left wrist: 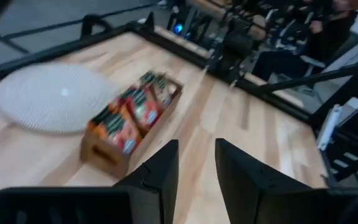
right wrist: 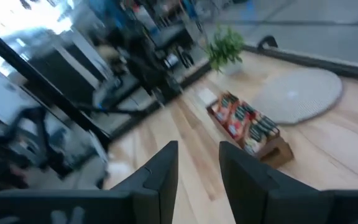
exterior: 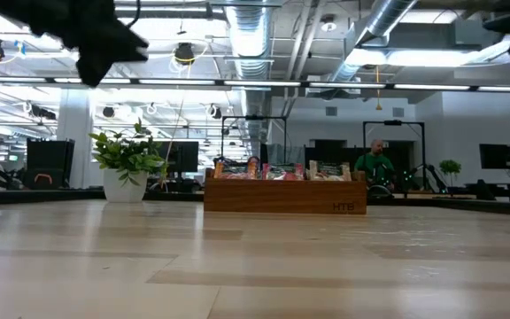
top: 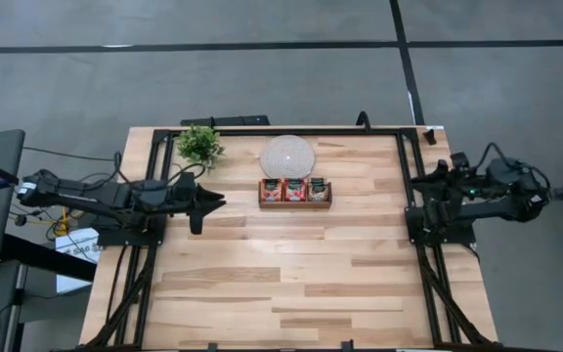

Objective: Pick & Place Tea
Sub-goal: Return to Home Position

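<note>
The tea (top: 294, 189) sits in the tray (top: 294, 205), filling all 3 sections, mid-worktop just in front of the disc (top: 287, 156). You can see no sachet loose on the worktop (top: 291, 284) or on the disc, so the sorting looks finished and only the retreat is left.

Your left end effector (left wrist: 196, 146) has its fingers apart with nothing between them. It hangs raised above the worktop, left of the tray and near the plant (top: 200, 145). Your right end effector (right wrist: 197, 149) is also apart and empty, with that arm folded back at the right edge, well clear of the tray.

The main risk is on the left side. If that arm swings back low or wide, it could clip the plant and tip it. A drop toward the tray could nudge it or flick sachets out. Loose cables lie beside the left arm's base and could snag as it folds in.
</note>
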`<state>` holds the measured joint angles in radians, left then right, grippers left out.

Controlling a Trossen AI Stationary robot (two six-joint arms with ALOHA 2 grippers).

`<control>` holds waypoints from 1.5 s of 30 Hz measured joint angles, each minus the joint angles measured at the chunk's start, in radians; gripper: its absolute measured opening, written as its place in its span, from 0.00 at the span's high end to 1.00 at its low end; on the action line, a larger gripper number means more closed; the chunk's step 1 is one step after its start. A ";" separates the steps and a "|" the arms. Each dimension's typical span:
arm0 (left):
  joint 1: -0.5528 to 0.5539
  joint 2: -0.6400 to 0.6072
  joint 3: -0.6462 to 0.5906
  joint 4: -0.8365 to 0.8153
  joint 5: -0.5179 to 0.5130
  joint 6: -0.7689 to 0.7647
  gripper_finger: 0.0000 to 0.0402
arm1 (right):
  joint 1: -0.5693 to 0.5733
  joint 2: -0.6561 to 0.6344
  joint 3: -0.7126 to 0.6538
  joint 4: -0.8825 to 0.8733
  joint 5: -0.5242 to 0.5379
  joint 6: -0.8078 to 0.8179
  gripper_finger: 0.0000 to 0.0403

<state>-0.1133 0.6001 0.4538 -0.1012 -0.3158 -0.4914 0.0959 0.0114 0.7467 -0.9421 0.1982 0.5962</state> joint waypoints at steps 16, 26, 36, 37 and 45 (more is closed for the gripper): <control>-0.007 -0.081 -0.077 0.039 0.212 0.129 0.76 | 0.002 0.006 -0.040 0.074 -0.138 -0.090 0.73; -0.007 -0.257 -0.089 -0.063 0.159 0.153 0.76 | 0.002 -0.007 -0.254 0.276 -0.299 -0.170 0.73; -0.007 -0.449 -0.323 0.133 0.154 0.157 0.76 | 0.002 -0.007 -0.359 0.537 -0.311 -0.229 0.73; -0.007 -0.462 -0.342 0.139 0.154 0.147 0.76 | 0.002 -0.007 -0.379 0.593 -0.314 -0.244 0.73; -0.007 -0.513 -0.445 0.264 0.155 0.164 0.76 | 0.000 -0.007 -0.541 0.714 -0.327 -0.207 0.73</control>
<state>-0.1200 0.0875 0.0093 0.1626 -0.1610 -0.3275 0.0959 0.0041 0.2057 -0.2279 -0.1284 0.3888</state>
